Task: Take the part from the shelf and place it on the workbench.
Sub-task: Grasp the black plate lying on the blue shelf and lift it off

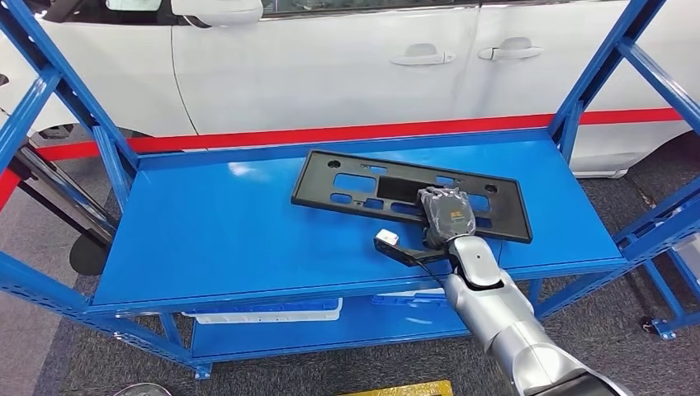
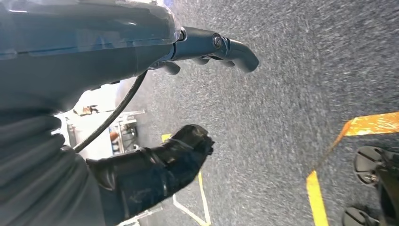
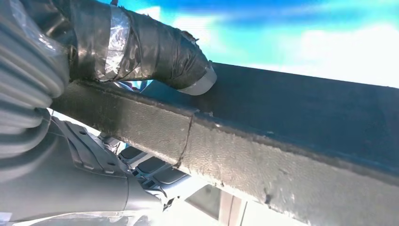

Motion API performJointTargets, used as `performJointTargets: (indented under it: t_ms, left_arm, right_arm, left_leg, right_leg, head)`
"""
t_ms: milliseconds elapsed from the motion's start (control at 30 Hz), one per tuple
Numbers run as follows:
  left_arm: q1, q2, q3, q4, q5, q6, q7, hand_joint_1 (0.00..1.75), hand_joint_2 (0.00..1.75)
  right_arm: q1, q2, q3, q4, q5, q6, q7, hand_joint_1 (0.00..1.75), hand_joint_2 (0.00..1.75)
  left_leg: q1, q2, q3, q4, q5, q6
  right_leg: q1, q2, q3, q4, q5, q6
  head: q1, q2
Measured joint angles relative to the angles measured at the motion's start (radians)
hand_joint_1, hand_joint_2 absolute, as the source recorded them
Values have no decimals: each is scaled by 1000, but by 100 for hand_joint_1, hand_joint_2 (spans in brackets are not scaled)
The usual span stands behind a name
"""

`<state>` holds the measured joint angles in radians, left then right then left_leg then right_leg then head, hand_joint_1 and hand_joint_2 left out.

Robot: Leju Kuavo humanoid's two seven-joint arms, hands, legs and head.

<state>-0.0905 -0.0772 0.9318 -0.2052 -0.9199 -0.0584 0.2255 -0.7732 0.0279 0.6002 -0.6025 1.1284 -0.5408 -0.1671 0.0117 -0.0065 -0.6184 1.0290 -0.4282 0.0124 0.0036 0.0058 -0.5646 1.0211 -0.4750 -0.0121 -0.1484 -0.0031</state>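
Blue shelf, black part, silver arm at work

Blue steel shelf [image 1: 231, 239] stands before a white car [image 1: 330, 66], with red tape stretched between them. Above the shelf's upper deck hangs the part [image 1: 363, 188], a flat black plastic plate with cut-out slots, toward 1 o'clock. The right hand [image 1: 446, 216] holds its near edge, thumb underneath. The left hand [image 2: 155, 155] hangs over grey carpet, fingers apart, holding nothing.

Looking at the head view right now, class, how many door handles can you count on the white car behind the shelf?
2. One white door handle sits near the middle of the white car's side; the other handle is just to its right. Others may be hidden outside the frame.
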Motion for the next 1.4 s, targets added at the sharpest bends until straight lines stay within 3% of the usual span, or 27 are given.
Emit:
performJointTargets:
  t_ms: [67, 133, 167, 267, 300, 333, 367, 433, 500, 533, 633, 667, 733, 800, 833, 867, 900, 967, 1033, 1133, 1167, 1233, 1300, 1333, 1367, 1400]
  left_arm:
    - [3, 2, 3, 0, -4, -2, 5, 0, 175]
    - [6, 5, 8, 0, -7, -5, 5, 0, 175]
    - [6, 6, 10, 0, -8, -7, 5, 0, 175]
    - [6, 6, 16, 0, -9, -10, 5, 0, 175]
    - [6, 6, 17, 0, -10, -11, 5, 0, 175]
    - [6, 6, 18, 0, -10, -11, 4, 0, 175]
    - [6, 7, 18, 0, -11, -11, 4, 0, 175]
    - [6, 10, 19, 0, -11, -12, 2, 0, 175]
    - [5, 17, 19, 0, -12, -13, 1, 0, 175]
    - [5, 20, 19, 0, -13, -13, 0, 0, 175]
    - [9, 19, 19, 0, -14, -16, -3, 0, 175]
    - [10, 19, 19, 0, -14, -16, -4, 0, 175]
    - [12, 19, 20, 0, -14, -17, -8, 0, 175]
    - [11, 20, 22, 0, -11, -19, -11, 0, 175]
    - [11, 21, 25, 0, -10, -21, -12, 0, 175]
    - [11, 21, 27, 0, -8, -23, -12, 0, 175]
    - [11, 21, 30, 0, -6, -26, -11, 0, 175]
    - [10, 25, 36, 0, -4, -31, -8, 0, 175]
    - [9, 31, 41, 0, -3, -34, -3, 0, 175]
    - [6, 35, 45, 0, -2, -36, 0, 0, 175]
    - [6, 36, 47, 0, -2, -37, 1, 0, 175]
    - [5, 36, 52, 0, -2, -39, 2, 0, 175]
    - [6, 36, 56, 0, -2, -39, 2, 0, 175]
    - [6, 36, 58, 0, -2, -39, 2, 0, 175]
    - [6, 36, 60, 0, -2, -39, 1, 0, 175]
    - [6, 36, 63, 0, -2, -39, 1, 0, 175]
  right_arm:
    - [11, -28, 1, -83, 33, -2, 14, 175, 175]
    - [19, -57, 6, -171, 70, -10, 24, 175, 175]
    - [20, -70, 12, -209, 84, -17, 26, 175, 175]
    - [30, -103, 32, -284, 107, -35, 30, 175, 175]
    - [38, -110, 38, -299, 111, -37, 31, 175, 175]
    - [47, -117, 43, -311, 115, -38, 32, 175, 175]
    - [55, -122, 47, -321, 119, -40, 33, 175, 175]
    - [63, -130, 56, -338, 125, -42, 33, 175, 175]
    - [64, -136, 64, -352, 128, -48, 33, 175, 175]
    - [65, -138, 67, -357, 130, -50, 34, 175, 175]
    - [71, -144, 78, -367, 136, -52, 35, 175, 175]
    - [72, -145, 81, -369, 136, -51, 35, 175, 175]
    - [73, -147, 86, -373, 132, -44, 35, 175, 175]
    - [73, -149, 90, -374, 120, -31, 33, 175, 175]
    - [73, -150, 92, -375, 112, -24, 30, 175, 175]
    - [73, -150, 94, -376, 107, -18, 27, 175, 175]
    - [72, -151, 96, -378, 102, -13, 24, 175, 175]
    - [67, -152, 99, -384, 93, -2, 20, 175, 175]
    - [57, -153, 101, -387, 79, 11, 19, 175, 175]
    - [48, -154, 105, -388, 57, 26, 17, 175, 175]
    - [46, -155, 105, -388, 52, 29, 17, 175, 175]
    - [41, -156, 105, -388, 48, 33, 17, 175, 175]
    - [39, -157, 105, -388, 47, 33, 17, 175, 175]
    - [39, -158, 106, -388, 45, 33, 17, 175, 175]
    - [40, -158, 106, -388, 42, 33, 17, 175, 175]
    - [40, -158, 107, -388, 39, 34, 17, 175, 175]
  left_leg:
    - [-1, -1, 1, -2, 1, 4]
    - [6, 2, 13, -25, 12, 17]
    - [8, 4, 20, -39, 19, 25]
    - [12, 9, 28, -58, 30, 32]
    - [14, 10, 28, -56, 30, 31]
    - [17, 10, 27, -53, 28, 28]
    - [22, 9, 26, -48, 26, 23]
    - [35, 8, 18, -25, 14, 4]
    - [37, 4, 5, 0, 6, -20]
    - [36, 0, -1, 6, 7, -29]
    - [40, -2, -17, 14, 9, -45]
    - [42, 0, -27, 33, -12, -46]
    - [40, 4, -65, 133, -93, -42]
    - [31, 4, -103, 259, -166, -34]
    - [24, 4, -105, 293, -179, -27]
    - [17, 4, -88, 288, -173, -18]
    - [8, 4, -51, 248, -153, -5]
    - [-11, 3, 45, 108, -113, 27]
    - [-25, 2, 92, 23, -96, 42]
    - [-29, 3, 89, -9, -71, 43]
    - [-26, 5, 88, -21, -57, 44]
    - [-19, 11, 75, -38, -27, 47]
    - [-20, 13, 49, -37, -8, 50]
    - [-19, 13, 35, -33, 0, 48]
    - [-18, 14, 21, -28, 7, 47]
    - [-16, 14, 6, -21, 13, 44]
  right_leg:
    - [-1, 0, 1, -3, 2, 4]
    - [-3, 0, 4, -4, -4, 13]
    - [-5, 0, -2, 11, -20, 18]
    - [-16, 0, -70, 167, -115, 22]
    - [-22, -1, -94, 219, -132, 26]
    - [-30, -1, -104, 242, -129, 32]
    - [-39, -2, -97, 228, -107, 40]
    - [-56, -4, -41, 116, -44, 63]
    - [-61, 3, -9, 46, -11, 71]
    - [-59, 8, -13, 47, -15, 66]
    - [-55, 10, -38, 56, -8, 37]
    - [-53, 9, -45, 55, -1, 26]
    - [-44, 7, -61, 53, 13, 7]
    - [-31, 5, -78, 53, 25, -4]
    - [-24, 4, -86, 53, 30, -8]
    - [-17, 3, -92, 53, 36, -11]
    - [-10, 3, -97, 54, 41, -14]
    - [-2, 2, -103, 53, 51, -15]
    - [-4, -1, -106, 50, 62, -9]
    - [-9, -3, -109, 40, 80, 7]
    - [-8, -3, -114, 47, 67, 13]
    - [-8, -2, -137, 115, -8, 22]
    - [-13, -2, -168, 235, -91, 32]
    - [-16, -2, -175, 283, -108, 37]
    - [-20, -3, -169, 303, -104, 41]
    - [-25, -3, -143, 288, -84, 46]
  head:
    - [0, 0]
    - [0, 0]
    - [0, 0]
    - [0, 0]
    - [0, 0]
    - [0, 0]
    - [0, 0]
    - [0, 0]
    - [1, 0]
    - [0, 0]
    - [0, 0]
    - [0, 0]
    - [0, 0]
    - [0, 0]
    - [0, 0]
    - [0, 0]
    - [0, 0]
    - [0, 0]
    - [0, 0]
    - [0, 0]
    - [0, 0]
    - [0, 0]
    - [0, 0]
    - [0, 0]
    - [1, 0]
    - [0, 0]
